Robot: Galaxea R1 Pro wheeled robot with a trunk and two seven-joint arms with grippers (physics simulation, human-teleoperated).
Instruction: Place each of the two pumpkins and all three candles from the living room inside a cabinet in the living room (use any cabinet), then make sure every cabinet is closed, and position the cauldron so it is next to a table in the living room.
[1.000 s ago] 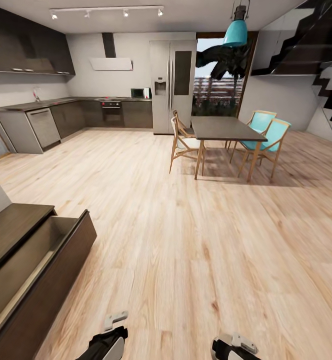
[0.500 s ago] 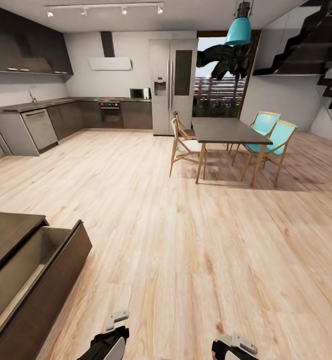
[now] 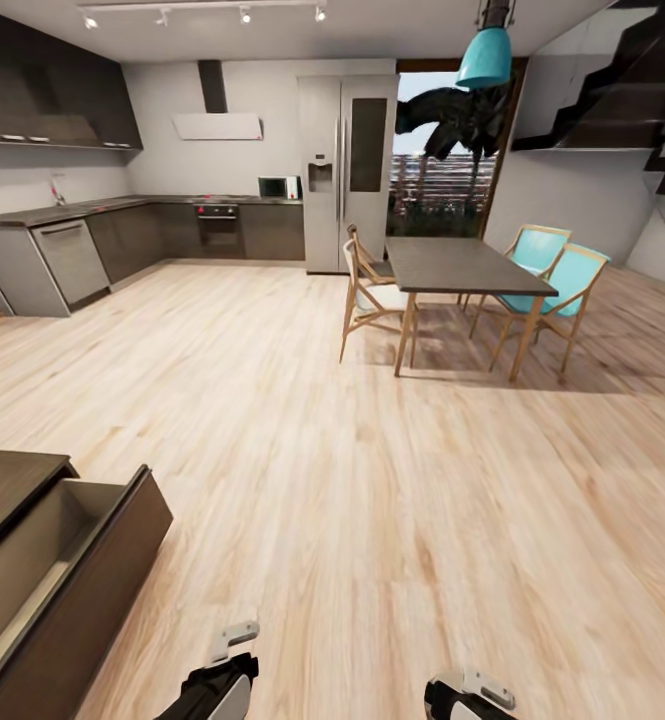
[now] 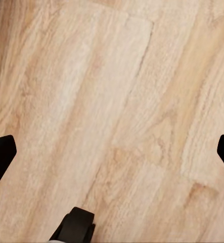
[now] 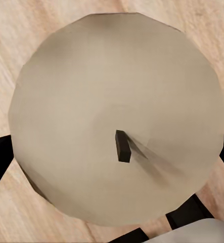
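Floor (image 3: 372,480): pale wood planks, open room.
Cabinet (image 3: 62,590): dark brown, low at left, drawer pulled out.
Candle (image 5: 117,119): pale, dark wick, held between right gripper (image 5: 112,152) fingers.
Left gripper (image 4: 112,152): fingers spread wide, holding nothing, above floor.

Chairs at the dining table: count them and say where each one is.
4. Two turquoise chairs stand on the dining table's right side, two pale wooden chairs on its left. More may be hidden behind it.
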